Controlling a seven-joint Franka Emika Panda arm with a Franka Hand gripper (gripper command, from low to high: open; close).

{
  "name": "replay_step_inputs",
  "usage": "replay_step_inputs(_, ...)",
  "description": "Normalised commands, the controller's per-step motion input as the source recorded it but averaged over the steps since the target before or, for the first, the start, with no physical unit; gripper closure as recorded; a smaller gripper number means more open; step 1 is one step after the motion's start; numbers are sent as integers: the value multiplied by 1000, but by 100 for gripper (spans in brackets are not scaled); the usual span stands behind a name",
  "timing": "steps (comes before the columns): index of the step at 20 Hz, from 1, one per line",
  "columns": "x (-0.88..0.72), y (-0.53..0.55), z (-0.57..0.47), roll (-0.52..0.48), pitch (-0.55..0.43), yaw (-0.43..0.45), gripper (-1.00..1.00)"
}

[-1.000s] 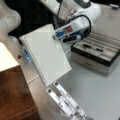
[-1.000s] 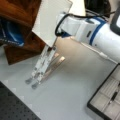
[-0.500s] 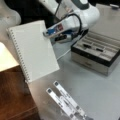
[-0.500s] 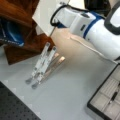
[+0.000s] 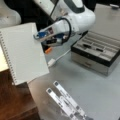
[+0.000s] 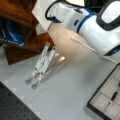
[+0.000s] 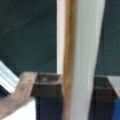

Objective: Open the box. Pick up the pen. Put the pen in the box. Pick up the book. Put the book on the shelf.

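Observation:
The white spiral-bound book (image 5: pixel 23 53) hangs upright over the shelf's cream top (image 5: pixel 3 63) at a front view's left. My gripper (image 5: pixel 37 37) is shut on the book's upper right corner. In the wrist view the book's edge (image 7: pixel 85 50) runs straight down the middle, with the gripper's dark finger pads on either side of it. The box (image 5: pixel 100 62) stands open at the right, its lid raised behind it. The black pen (image 5: pixel 87 46) lies in one of its long compartments. The box (image 6: pixel 106 101) and the pen (image 6: pixel 114 95) also show at a front view's bottom right.
The shelf's brown wood (image 5: pixel 15 105) fills the lower left, and the shelf (image 6: pixel 27 42) also shows at upper left. Metal strips (image 5: pixel 65 102) (image 6: pixel 42 65) lie on the grey table. A white cable plug (image 5: pixel 51 62) and an orange piece (image 5: pixel 48 50) lie below the gripper.
The gripper has carried the book leftward, from above the table's middle to over the shelf. The box and the pen have not moved.

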Motion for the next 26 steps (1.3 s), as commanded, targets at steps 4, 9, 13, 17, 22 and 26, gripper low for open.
replay_step_inputs(4, -356, -298, 55, 234, 6, 162, 100)
replay_step_inputs(9, -368, -282, 34, 205, -9, 181, 100)
replay_step_inputs(13, -332, -198, 49, 151, -15, 192, 100)
replay_step_inputs(17, -339, -268, 9, 108, -35, 193, 100)
replay_step_inputs(22, -347, -313, -27, 83, -43, 153, 100)
replay_step_inputs(26, -315, -262, -28, 68, -41, 139, 100)
